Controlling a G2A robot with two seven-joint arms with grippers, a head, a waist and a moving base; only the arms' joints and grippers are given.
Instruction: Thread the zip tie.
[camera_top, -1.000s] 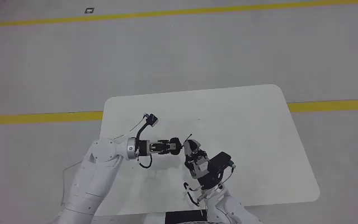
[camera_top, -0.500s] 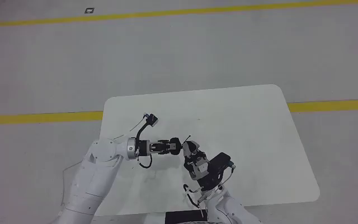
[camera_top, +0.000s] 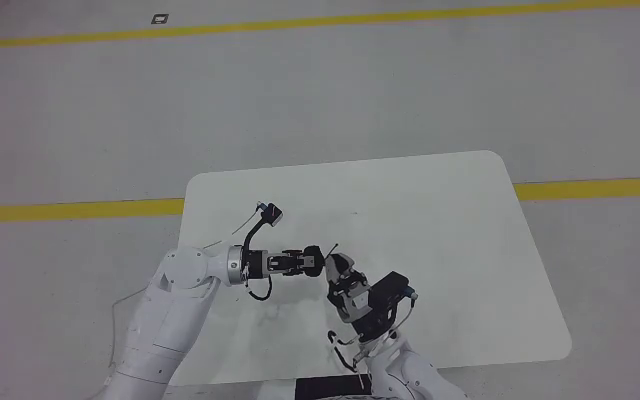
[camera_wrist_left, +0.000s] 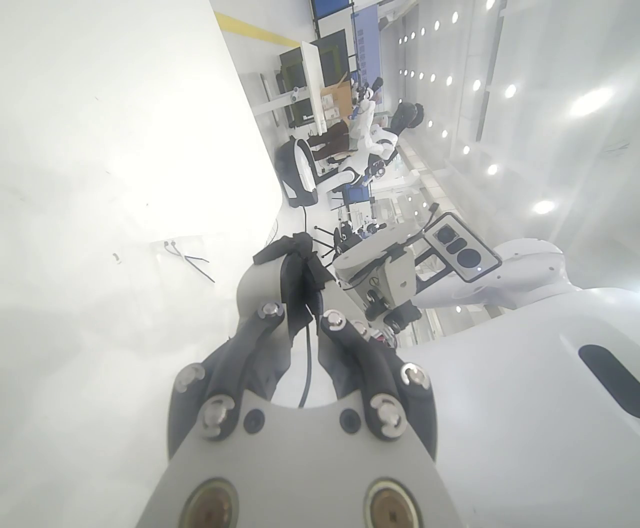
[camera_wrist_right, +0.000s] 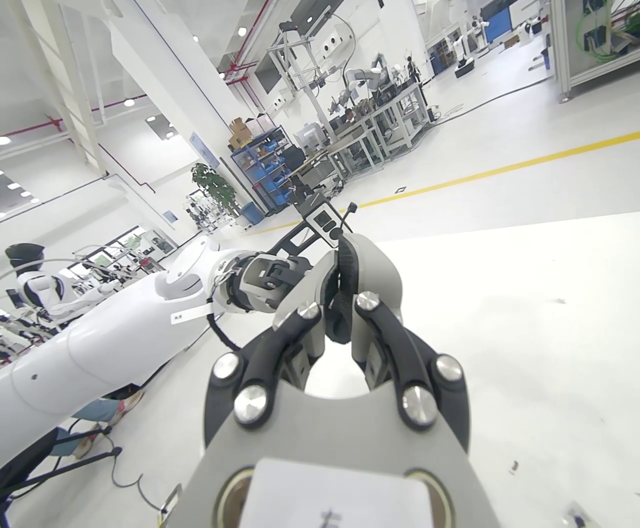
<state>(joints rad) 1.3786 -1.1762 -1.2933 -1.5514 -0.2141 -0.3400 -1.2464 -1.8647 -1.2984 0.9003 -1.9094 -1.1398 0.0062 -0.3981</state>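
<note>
Finding: both grippers meet above the near-middle of the table (camera_top: 450, 210), well inside its near edge, and the zip tie (camera_wrist_right: 348, 214) hangs between them, clear of the table top. The right gripper (camera_wrist_right: 345, 270) is clenched on the tie, with the head end standing proud of its fingertips. The left gripper (camera_wrist_left: 300, 272) is likewise clamped tight, and a thin black strand of the tie trails back between its fingers. In my judgement the step in hand is aligning the tail with the head's slot, and threading is not yet done. You should keep both grips firm, turn the head so that its slot faces the tail squarely, feed along the slot's axis in small advances, and stop if the strap bows instead of entering. The right wrist view gives you the head's tilt, which the top view reduces to a short dark line. The left wrist view alone shows the trailing strand, and also a few loose ties (camera_wrist_left: 192, 257) lying on the table beyond the grippers. No view shows the slot opening itself, so entry cannot be confirmed.
</note>
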